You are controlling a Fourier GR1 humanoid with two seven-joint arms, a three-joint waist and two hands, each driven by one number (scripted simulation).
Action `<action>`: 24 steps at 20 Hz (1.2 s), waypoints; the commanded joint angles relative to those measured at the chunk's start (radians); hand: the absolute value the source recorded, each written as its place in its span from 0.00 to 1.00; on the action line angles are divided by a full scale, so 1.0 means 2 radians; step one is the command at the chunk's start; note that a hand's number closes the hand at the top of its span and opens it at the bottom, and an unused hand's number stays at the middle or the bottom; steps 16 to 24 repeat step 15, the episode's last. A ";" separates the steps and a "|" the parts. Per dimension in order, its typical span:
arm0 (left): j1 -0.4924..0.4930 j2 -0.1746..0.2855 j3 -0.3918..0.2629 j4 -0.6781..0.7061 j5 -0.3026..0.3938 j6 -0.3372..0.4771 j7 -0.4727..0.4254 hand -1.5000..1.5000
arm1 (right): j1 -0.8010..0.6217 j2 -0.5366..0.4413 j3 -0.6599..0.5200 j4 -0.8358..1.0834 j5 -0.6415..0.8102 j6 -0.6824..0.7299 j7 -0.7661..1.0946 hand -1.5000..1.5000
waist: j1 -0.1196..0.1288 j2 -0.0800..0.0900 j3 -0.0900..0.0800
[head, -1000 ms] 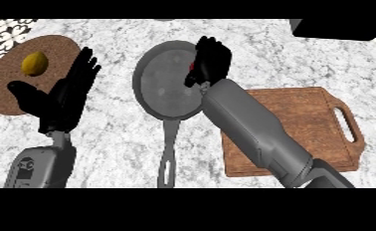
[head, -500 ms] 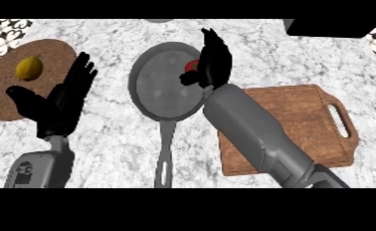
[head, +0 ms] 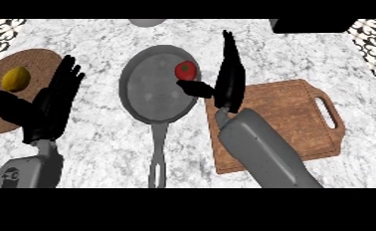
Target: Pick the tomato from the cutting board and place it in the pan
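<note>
The tomato (head: 186,69) lies in the pan (head: 147,98). Our right hand (head: 231,80) beside it is spread open and empty. Our left hand (head: 53,103) rests open

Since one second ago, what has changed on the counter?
The right hand opened its fingers and let go of the tomato, which now lies in the pan near its right rim. The left hand, lemon and cutting board stayed put.

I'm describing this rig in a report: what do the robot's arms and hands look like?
Both forearms are smooth, rounded grey shells. The right forearm is thick and tube-like, and the left forearm carries a small dark marking near its lower end. The right hand and left hand are plain black, with slim fingers and a thumb. No cables or sleeves show.
</note>
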 commanded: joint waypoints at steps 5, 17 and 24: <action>0.017 0.000 0.001 -0.022 0.009 -0.005 0.017 0.50 | 0.208 -0.068 0.042 -0.258 -0.072 0.009 -0.091 0.00 | 0.001 0.001 0.000; -0.009 -0.012 0.002 -0.011 0.006 -0.004 0.014 0.50 | 0.346 -0.102 0.042 -0.352 -0.039 0.041 -0.137 0.00 | 0.007 0.003 0.000; -0.009 -0.012 0.002 -0.011 0.006 -0.004 0.014 0.50 | 0.346 -0.102 0.042 -0.352 -0.039 0.041 -0.137 0.00 | 0.007 0.003 0.000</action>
